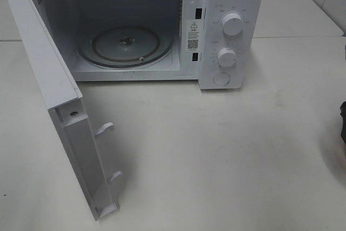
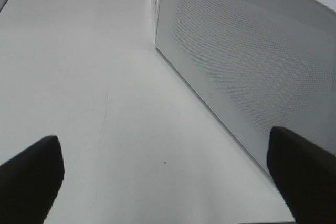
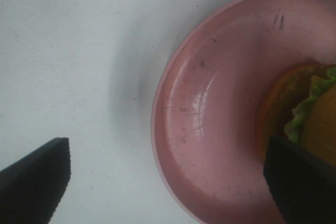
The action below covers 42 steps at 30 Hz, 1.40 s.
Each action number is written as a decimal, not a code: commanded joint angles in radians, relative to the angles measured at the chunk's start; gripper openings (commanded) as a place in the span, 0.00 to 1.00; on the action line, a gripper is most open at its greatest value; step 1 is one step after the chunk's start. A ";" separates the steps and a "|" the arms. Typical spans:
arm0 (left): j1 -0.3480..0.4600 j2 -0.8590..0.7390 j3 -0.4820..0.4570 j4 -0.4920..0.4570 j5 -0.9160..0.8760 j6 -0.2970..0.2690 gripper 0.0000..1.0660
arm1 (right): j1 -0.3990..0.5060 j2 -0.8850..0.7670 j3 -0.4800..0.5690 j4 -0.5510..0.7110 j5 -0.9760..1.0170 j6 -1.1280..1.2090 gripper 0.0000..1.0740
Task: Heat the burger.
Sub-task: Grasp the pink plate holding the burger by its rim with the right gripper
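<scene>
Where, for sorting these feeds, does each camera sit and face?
Exterior high: mounted high, looking down on the table and the microwave, door open; a dark robot part at the right edge.
Left wrist: on the left arm, looking along the table at a perforated panel, likely that door; open left gripper shows.
Right wrist: on the right arm, looking down at the pink plate holding the burger; open right gripper shows.
Shared: the table in all; probably the door in the first two.

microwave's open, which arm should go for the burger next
Right. The right gripper hovers open at the pink plate holding the burger. The left gripper, also open, faces only the outside of the microwave door, with no burger in its view.
</scene>
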 commanded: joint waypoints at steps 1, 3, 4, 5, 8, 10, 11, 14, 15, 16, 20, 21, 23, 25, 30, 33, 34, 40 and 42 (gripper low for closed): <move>0.005 -0.024 0.002 -0.006 -0.009 0.003 0.92 | -0.004 0.028 -0.003 -0.012 -0.015 -0.011 0.94; 0.005 -0.024 0.002 -0.006 -0.009 0.003 0.92 | -0.004 0.059 -0.003 -0.011 -0.017 -0.010 0.93; 0.005 -0.024 0.002 -0.006 -0.009 0.003 0.92 | -0.004 0.074 -0.003 -0.011 -0.018 -0.007 0.93; 0.005 -0.024 0.002 -0.006 -0.009 0.003 0.92 | -0.004 0.074 -0.003 -0.011 -0.018 -0.007 0.93; 0.005 -0.024 0.002 -0.006 -0.009 0.003 0.92 | -0.004 0.127 -0.003 -0.011 -0.029 0.013 0.92; 0.005 -0.024 0.002 -0.006 -0.009 0.003 0.92 | -0.004 0.171 -0.003 -0.012 -0.044 0.020 0.91; 0.005 -0.024 0.002 -0.006 -0.009 0.003 0.92 | -0.004 0.171 -0.003 -0.012 -0.044 0.020 0.91; 0.005 -0.024 0.002 -0.006 -0.009 0.003 0.92 | -0.004 0.221 -0.003 -0.012 -0.077 0.029 0.90; 0.005 -0.024 0.002 -0.006 -0.009 0.003 0.92 | -0.004 0.233 -0.003 -0.014 -0.087 0.029 0.90; 0.005 -0.024 0.002 -0.006 -0.009 0.003 0.92 | -0.004 0.233 -0.003 -0.014 -0.087 0.029 0.90; 0.005 -0.024 0.002 -0.006 -0.009 0.003 0.92 | -0.004 0.284 -0.003 -0.040 -0.118 0.052 0.89; 0.005 -0.024 0.002 -0.006 -0.009 0.003 0.92 | -0.004 0.284 -0.003 -0.040 -0.118 0.052 0.89; 0.005 -0.024 0.002 -0.006 -0.009 0.003 0.92 | -0.004 0.324 -0.003 -0.042 -0.139 0.062 0.88; 0.005 -0.024 0.002 -0.006 -0.009 0.003 0.92 | -0.004 0.333 -0.003 -0.041 -0.146 0.062 0.88; 0.005 -0.024 0.002 -0.006 -0.009 0.003 0.92 | -0.004 0.362 -0.003 -0.041 -0.168 0.068 0.86; 0.005 -0.024 0.002 -0.006 -0.009 0.003 0.92 | -0.004 0.376 -0.003 -0.041 -0.181 0.068 0.85; 0.005 -0.024 0.002 -0.006 -0.009 0.003 0.92 | -0.004 0.380 -0.003 -0.041 -0.183 0.068 0.84; 0.005 -0.024 0.002 -0.006 -0.009 0.003 0.92 | -0.004 0.404 -0.003 -0.045 -0.186 0.100 0.75; 0.005 -0.024 0.002 -0.006 -0.009 0.003 0.92 | -0.004 0.404 -0.003 -0.055 -0.182 0.112 0.71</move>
